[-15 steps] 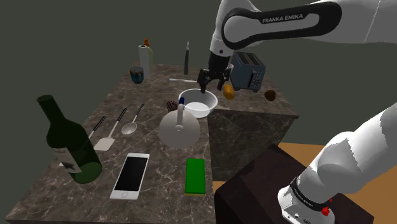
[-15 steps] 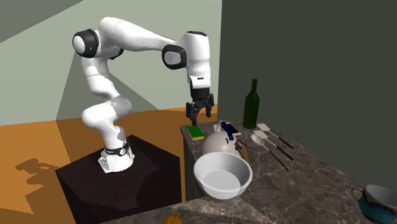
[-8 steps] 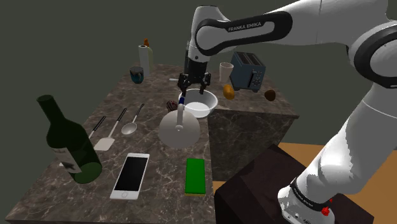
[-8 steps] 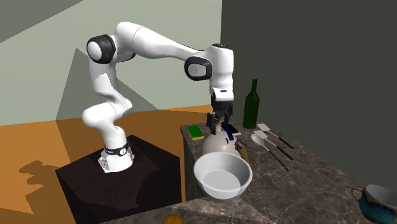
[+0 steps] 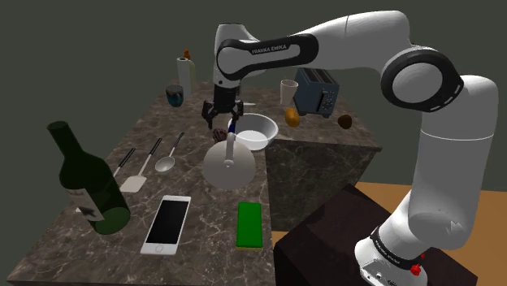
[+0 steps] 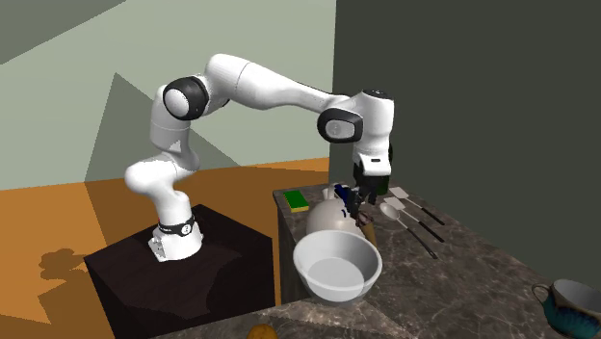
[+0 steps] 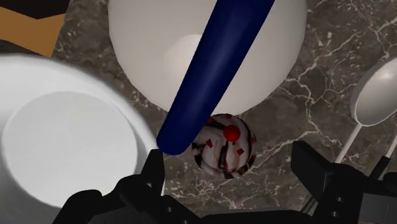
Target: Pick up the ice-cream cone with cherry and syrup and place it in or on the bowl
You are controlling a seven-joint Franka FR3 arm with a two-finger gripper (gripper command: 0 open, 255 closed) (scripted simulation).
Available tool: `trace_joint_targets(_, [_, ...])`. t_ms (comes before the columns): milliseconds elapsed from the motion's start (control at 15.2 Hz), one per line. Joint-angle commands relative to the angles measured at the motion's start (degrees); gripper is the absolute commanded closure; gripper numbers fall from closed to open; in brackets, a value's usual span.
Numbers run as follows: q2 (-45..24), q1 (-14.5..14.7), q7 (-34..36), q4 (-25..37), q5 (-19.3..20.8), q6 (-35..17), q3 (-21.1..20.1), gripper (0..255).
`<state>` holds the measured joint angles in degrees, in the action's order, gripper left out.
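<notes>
Black two-finger gripper [image 7: 234, 178] spread; I see the white, dark-striped, cherry-topped ice-cream cone [image 7: 224, 146] between its fingers [image 7: 312, 170], untouched. Plain white round bowl [image 7: 57, 146] just beside one finger.

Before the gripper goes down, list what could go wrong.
1. The blue handle overlaps the edge of the ice-cream cone in the wrist view; the open gripper could strike it on the way down.
2. The bowl sits close beside the cone; the gripper may bump its rim.
</notes>
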<state>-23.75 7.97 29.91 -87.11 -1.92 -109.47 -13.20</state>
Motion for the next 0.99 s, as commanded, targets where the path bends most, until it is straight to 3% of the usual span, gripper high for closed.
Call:
trace_joint_targets(0, [-1.37,0.26,0.38,1.00,0.13,-0.30,0.05,0])
trace_joint_targets(396, [-2.57,0.55,0.48,-2.31,0.32,-4.81,0.08,0])
trace_joint_targets(924, [-2.57,0.56,0.48,-2.31,0.32,-4.81,0.09,0])
